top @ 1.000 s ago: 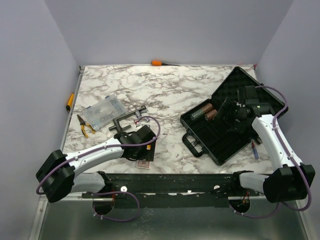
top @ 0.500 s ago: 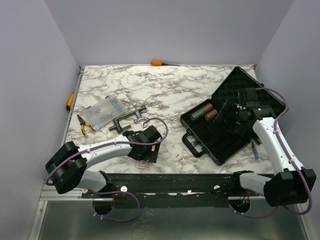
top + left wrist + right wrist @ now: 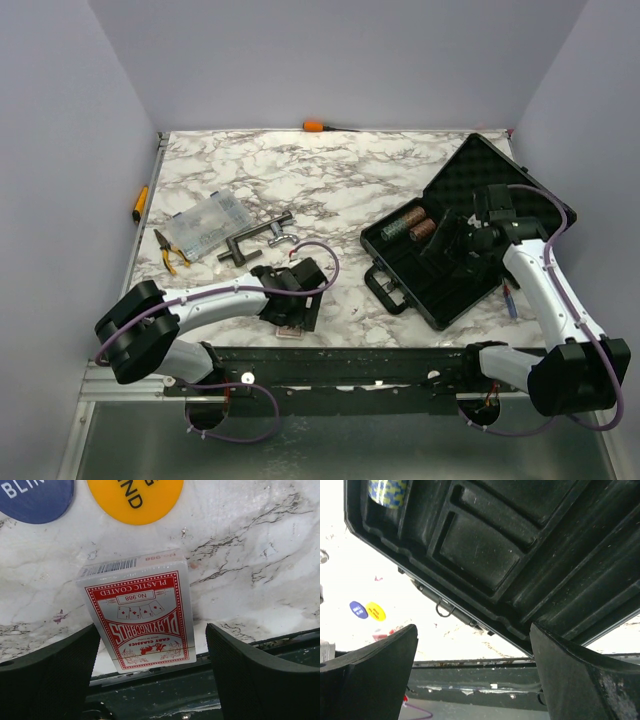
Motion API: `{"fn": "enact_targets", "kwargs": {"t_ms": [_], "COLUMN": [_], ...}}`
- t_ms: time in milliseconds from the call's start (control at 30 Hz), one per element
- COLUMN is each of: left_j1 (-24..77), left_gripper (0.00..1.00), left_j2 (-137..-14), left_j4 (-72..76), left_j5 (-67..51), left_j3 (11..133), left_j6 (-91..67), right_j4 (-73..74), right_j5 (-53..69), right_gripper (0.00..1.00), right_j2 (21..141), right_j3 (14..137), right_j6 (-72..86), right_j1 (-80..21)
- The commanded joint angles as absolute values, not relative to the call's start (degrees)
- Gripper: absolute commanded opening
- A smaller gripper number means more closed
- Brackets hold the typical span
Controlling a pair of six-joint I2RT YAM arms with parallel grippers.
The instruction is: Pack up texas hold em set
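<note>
the left hand (image 3: 150, 655) hangs low over the near edge of the table (image 3: 330, 180), its fingers spread wide with the red-backed card deck (image 3: 142, 615) lying flat between them. the left finger stands right at the deck's edge and the right finger stands a little off it, so nothing is clasped. just beyond the deck lie a blue disc (image 3: 35, 495) and an orange disc (image 3: 135, 495), side by side on the marble.

the black case (image 3: 420, 285) sits on the right of the table with its foam-lined lid (image 3: 470, 170) thrown back and its handle (image 3: 383, 290) toward the near edge. two chip stacks (image 3: 412, 224) lie in the far corner of the tray. the right hand (image 3: 480, 670) hovers above the tray's moulded compartments, fingers apart and holding nothing.

on the left lie a clear plastic box (image 3: 205, 222), a grey clamp (image 3: 255, 240) and pliers (image 3: 168, 250), all well apart from the case.
</note>
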State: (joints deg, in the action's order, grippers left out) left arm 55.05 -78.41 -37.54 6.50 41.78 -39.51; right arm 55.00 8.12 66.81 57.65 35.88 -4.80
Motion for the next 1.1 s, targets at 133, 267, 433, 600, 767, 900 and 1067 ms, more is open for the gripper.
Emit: {"fn": "enact_targets", "kwargs": {"t_ms": [133, 267, 433, 600, 767, 900, 1067], "left_j1": [55.5, 55.6, 55.7, 55.7, 55.7, 55.7, 55.7], "left_gripper": [0.77, 0.62, 0.48, 0.45, 0.44, 0.44, 0.44], "left_j2": [-78.2, -78.6, -78.6, -77.3, -74.5, -71.5, -68.0], "left_j4": [-37.1, -37.0, -36.7, -37.0, -38.2, -39.5, -41.1], "left_j5": [6.3, 6.2, 5.8, 4.6, 4.0, 4.0, 4.3], "left_j3": [39.3, 39.3, 39.9, 40.7, 41.7, 42.8, 44.2], "left_j6": [-43.2, -43.4, -42.5, -41.8, -41.8, -41.7, -41.1], "right_j4": [54.0, 53.4, 53.4, 55.1, 54.9, 53.5, 53.3], "right_j5": [19.9, 23.5, 21.5, 13.6, 7.1, 4.4, 2.1], "right_gripper": [0.93, 0.92, 0.90, 0.88, 0.86, 0.80, 0.69], "right_j2": [66.2, 67.7, 71.3, 77.5, 81.6, 84.0, 88.1], "right_j3": [52.8, 52.0, 52.4, 56.2, 59.1, 59.9, 61.2], "right_j6": [30.9, 28.9, 27.1, 27.6, 28.5, 27.3, 24.9], "right_j1": [-4.5, -5.2, -7.7, -14.9, -20.7, -21.8, -22.8]}}
